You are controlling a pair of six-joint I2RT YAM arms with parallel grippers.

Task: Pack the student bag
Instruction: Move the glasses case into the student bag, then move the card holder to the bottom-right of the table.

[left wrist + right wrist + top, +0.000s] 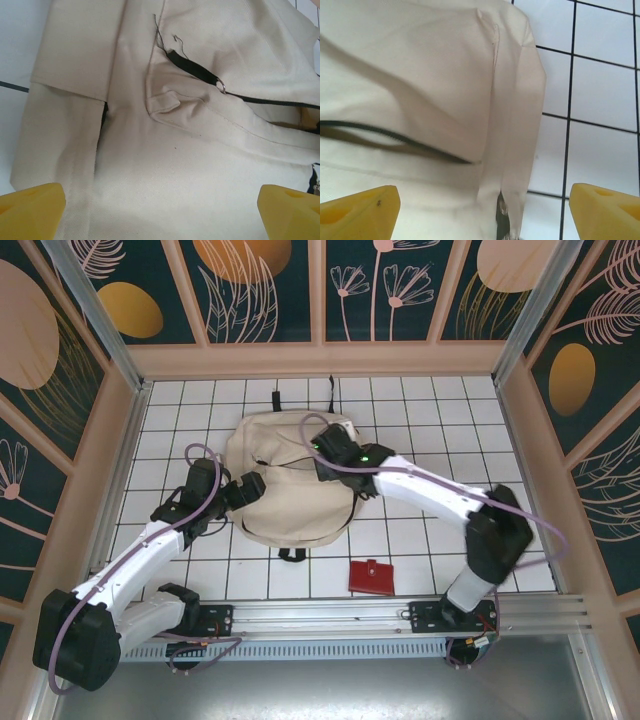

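The student bag (290, 502) lies flat mid-table (420, 420), its zipper (270, 101) partly undone; what is inside cannot be made out. The left gripper (252, 487) reaches over its left edge and the right gripper (320, 443) over its far right part, both with jaws spread wide.

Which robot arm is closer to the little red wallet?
Right. The right arm is bolted down just right of the red wallet. The left arm is farther away, left of it, reaching the beige backpack's left edge.
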